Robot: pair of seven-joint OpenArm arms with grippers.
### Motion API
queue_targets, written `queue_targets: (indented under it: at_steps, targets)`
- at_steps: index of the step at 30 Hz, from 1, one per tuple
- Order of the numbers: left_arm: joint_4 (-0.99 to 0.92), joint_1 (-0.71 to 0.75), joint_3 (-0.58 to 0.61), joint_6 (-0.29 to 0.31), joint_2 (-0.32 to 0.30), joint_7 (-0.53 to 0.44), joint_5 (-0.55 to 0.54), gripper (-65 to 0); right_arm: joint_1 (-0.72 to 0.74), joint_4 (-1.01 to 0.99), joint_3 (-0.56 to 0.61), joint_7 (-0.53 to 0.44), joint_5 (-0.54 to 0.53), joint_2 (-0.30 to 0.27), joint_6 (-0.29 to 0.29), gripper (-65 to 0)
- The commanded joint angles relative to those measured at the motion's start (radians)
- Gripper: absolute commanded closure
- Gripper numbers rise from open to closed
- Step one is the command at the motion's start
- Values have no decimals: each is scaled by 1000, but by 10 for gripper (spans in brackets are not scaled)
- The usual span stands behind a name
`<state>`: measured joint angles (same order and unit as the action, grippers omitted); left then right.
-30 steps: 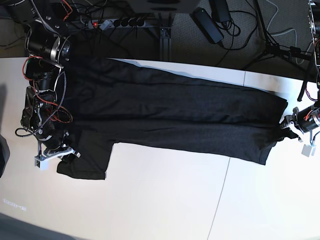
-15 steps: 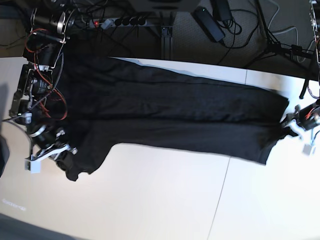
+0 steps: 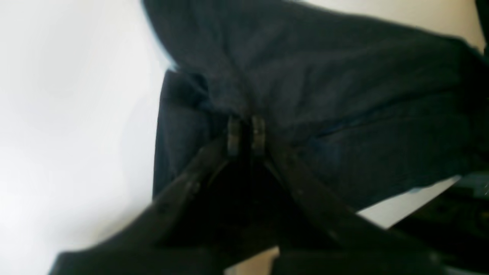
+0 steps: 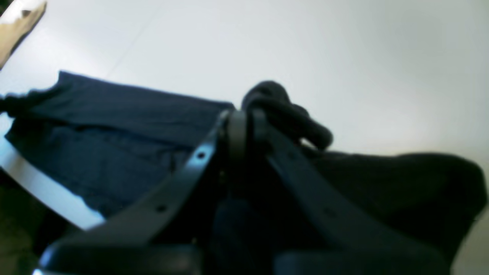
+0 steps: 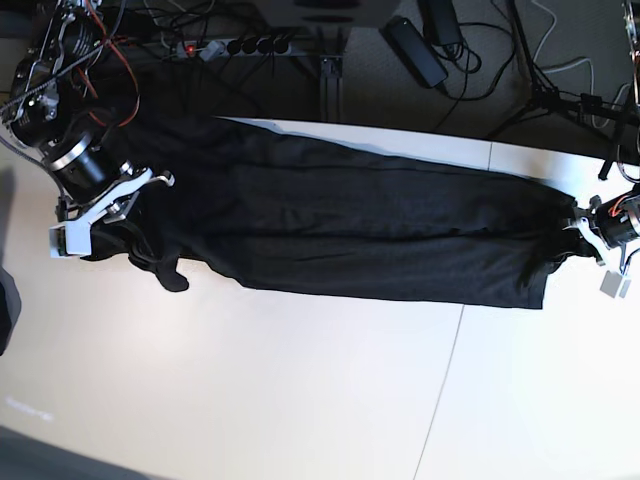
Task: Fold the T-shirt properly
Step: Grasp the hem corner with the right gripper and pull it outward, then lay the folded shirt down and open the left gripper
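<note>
The black T-shirt (image 5: 350,225) lies stretched in a long band across the white table (image 5: 300,390), folded lengthwise. At the base view's left, my right gripper (image 5: 125,235) is shut on the T-shirt's end, and a bunched lump of cloth (image 5: 172,275) hangs below it. In the right wrist view the shut fingers (image 4: 237,130) pinch the cloth (image 4: 114,126), with a twisted wad (image 4: 286,114) just beyond them. At the far right my left gripper (image 5: 572,240) is shut on the opposite end. The left wrist view shows its fingertips (image 3: 233,133) closed on gathered fabric (image 3: 324,88).
A power strip (image 5: 240,45), a black adapter (image 5: 415,45) and cables lie on the floor beyond the table's far edge. A tripod leg (image 5: 560,95) stands at the back right. A seam (image 5: 445,370) runs across the tabletop.
My right gripper has lifted and carried the shirt's left end away from the table's near side, pulling the loose sleeve flap up into a bunch. The left gripper stayed nearly still.
</note>
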<state>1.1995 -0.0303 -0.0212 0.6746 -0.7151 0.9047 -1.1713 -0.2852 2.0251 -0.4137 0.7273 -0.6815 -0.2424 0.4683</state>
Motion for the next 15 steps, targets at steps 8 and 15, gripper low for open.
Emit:
queue_targets:
  at_steps: [8, 15]
  targets:
    - [24, -10, -50, 23, -31, -2, -13, 0, -129, 97, -124, -10, -89, -12, 71, 0]
    - [24, 0, -50, 23, -30, -2, -13, 0, -179, 97, -176, 18, -93, -12, 71, 0]
